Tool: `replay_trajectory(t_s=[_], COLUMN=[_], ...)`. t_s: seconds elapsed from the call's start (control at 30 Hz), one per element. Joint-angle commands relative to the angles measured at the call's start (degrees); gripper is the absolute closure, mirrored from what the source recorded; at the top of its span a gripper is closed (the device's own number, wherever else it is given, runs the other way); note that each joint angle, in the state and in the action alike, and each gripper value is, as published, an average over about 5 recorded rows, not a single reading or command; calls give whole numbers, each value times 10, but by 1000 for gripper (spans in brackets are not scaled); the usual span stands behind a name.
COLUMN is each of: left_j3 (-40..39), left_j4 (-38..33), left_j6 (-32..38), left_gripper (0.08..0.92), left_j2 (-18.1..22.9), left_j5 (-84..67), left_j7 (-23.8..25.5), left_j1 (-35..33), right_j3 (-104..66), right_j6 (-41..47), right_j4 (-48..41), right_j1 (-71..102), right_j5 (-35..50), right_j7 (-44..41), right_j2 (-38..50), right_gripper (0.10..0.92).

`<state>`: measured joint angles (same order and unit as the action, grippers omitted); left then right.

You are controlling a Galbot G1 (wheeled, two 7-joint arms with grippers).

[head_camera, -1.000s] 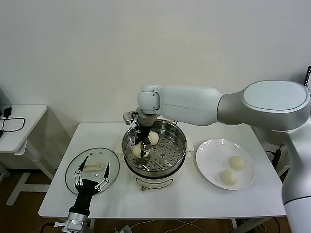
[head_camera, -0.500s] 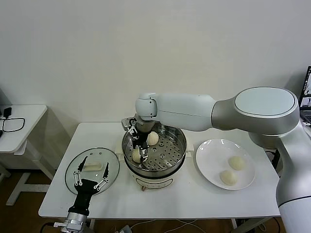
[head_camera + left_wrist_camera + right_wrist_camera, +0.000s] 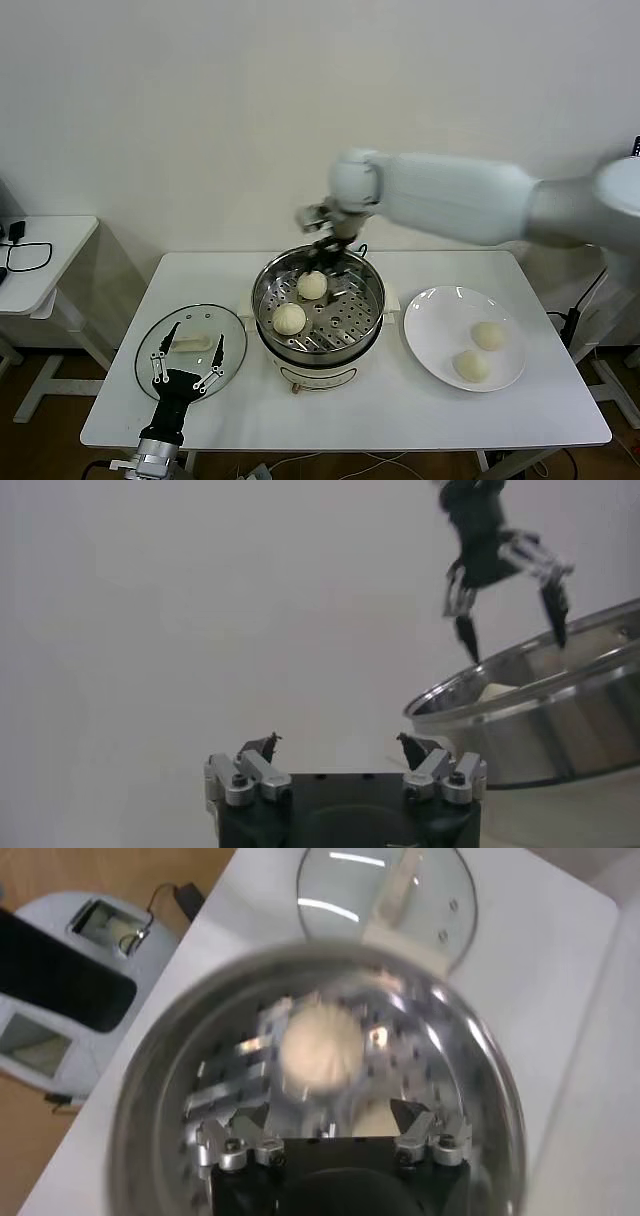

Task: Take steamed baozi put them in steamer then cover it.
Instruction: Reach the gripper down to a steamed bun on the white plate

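Note:
The steamer (image 3: 365,318) stands at the table's middle on a white cooker base. Two baozi lie in it: one at the back (image 3: 312,285), one at the front left (image 3: 289,318). Two more baozi (image 3: 487,335) (image 3: 470,366) lie on the white plate (image 3: 430,310) to the right. My right gripper (image 3: 331,243) is open and empty, above the steamer's back rim; its wrist view looks down on a baozi (image 3: 320,1047) in the steamer (image 3: 150,1098). The cover (image 3: 230,325) lies flat on the table at the left. My left gripper (image 3: 186,365) is open over the cover's near edge.
A small white side table (image 3: 40,270) with a black cable stands at the far left. The wall is close behind the table. The cover also shows in the right wrist view (image 3: 385,888), beyond the steamer.
My right gripper let go of a baozi in the steamer's front left, then rose and moved back and to the right. The left arm has not moved.

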<state>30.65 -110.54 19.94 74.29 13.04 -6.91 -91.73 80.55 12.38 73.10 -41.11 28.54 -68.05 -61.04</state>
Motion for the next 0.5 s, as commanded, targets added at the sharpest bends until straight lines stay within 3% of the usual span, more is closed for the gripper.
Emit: replay_trajectory(t_s=[0.03,0.23,0.5], left_j3=[-1,-2,1], left_j4=[1,1,0], left_j6=[-1,-2,-2], left_gripper=[177,177,177], left_j2=[1,3,4], left_j5=[1,4,6], left_j7=[1,1,1], left_j1=[0,0,-3], right_j3=[-25,-84,-170], right_j6=[-73,-102,-106], right_j4=[45,12,-21], right_j1=[22,159,286], right_j5=[-129,-198,-262], right_j7=[-93,-99,-85], right_j2=[262,309,297], right_gripper=[203,203,203])
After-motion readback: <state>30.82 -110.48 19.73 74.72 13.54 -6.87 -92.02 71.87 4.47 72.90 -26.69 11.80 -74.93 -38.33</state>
